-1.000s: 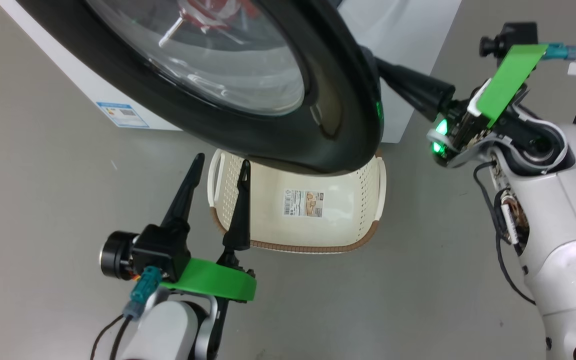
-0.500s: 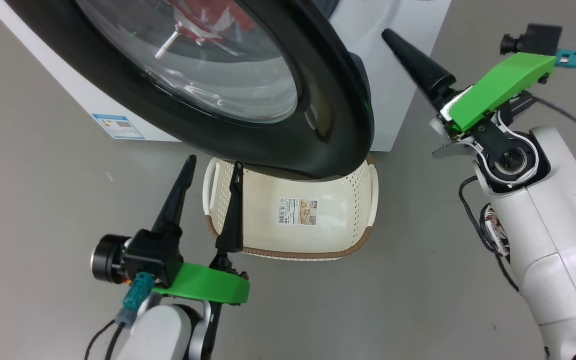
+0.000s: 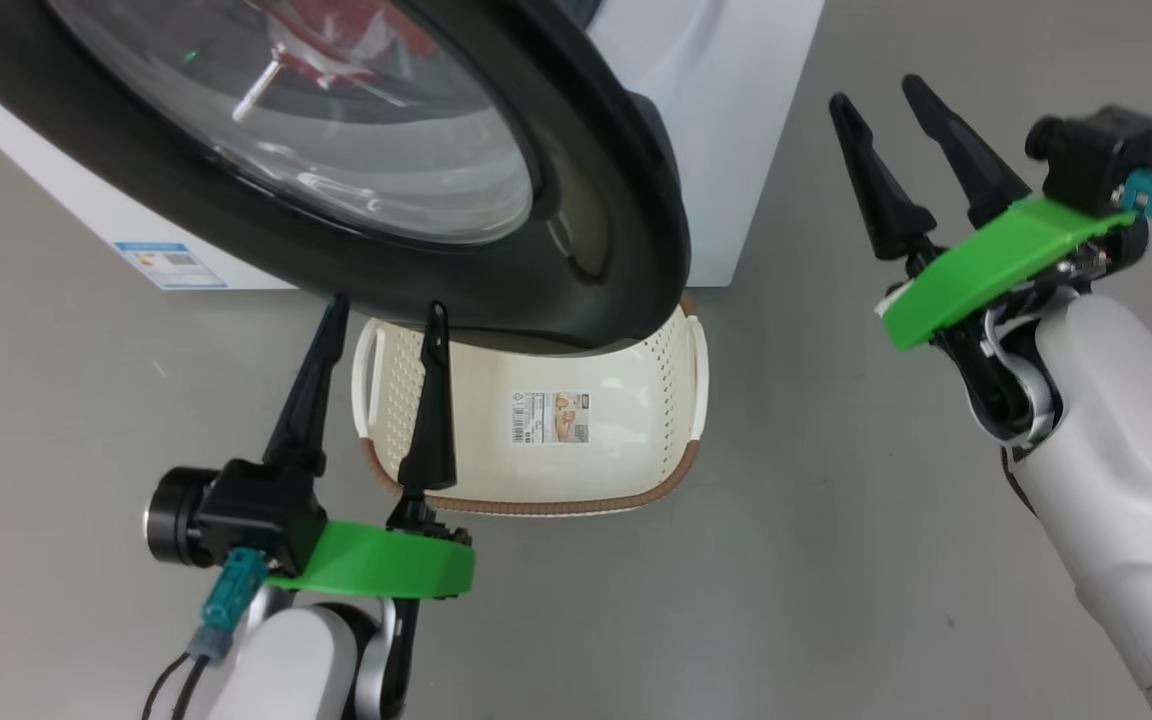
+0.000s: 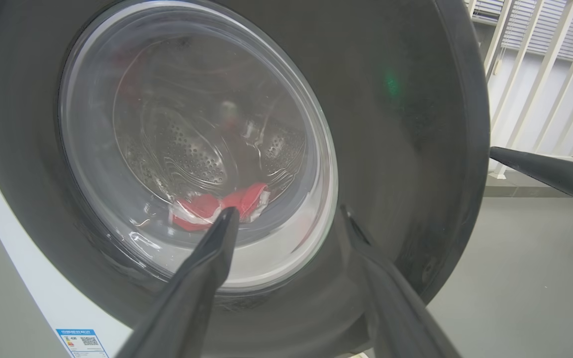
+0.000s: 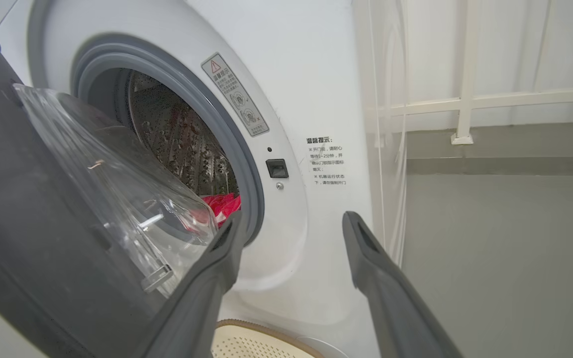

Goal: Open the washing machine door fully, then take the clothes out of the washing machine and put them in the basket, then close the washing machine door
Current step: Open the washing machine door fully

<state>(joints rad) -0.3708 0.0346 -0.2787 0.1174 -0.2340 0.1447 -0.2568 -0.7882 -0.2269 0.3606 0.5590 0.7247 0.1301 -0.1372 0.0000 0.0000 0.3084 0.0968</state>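
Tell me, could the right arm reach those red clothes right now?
Probably not yet. The washing machine door is only partly open; its glass bowl covers most of the opening, leaving a narrow gap to the clothes. The right arm's fingers stand open and empty.

On the washing machine (image 5: pixel 316 74) stand a Chinese notice (image 5: pixel 326 161) headed "温馨提示" and a grey sticker (image 5: pixel 235 94) with a red warning triangle. Its blue label (image 3: pixel 169 264) and the barcode label (image 3: pixel 549 417) in the basket (image 3: pixel 658 368) are too small to read.
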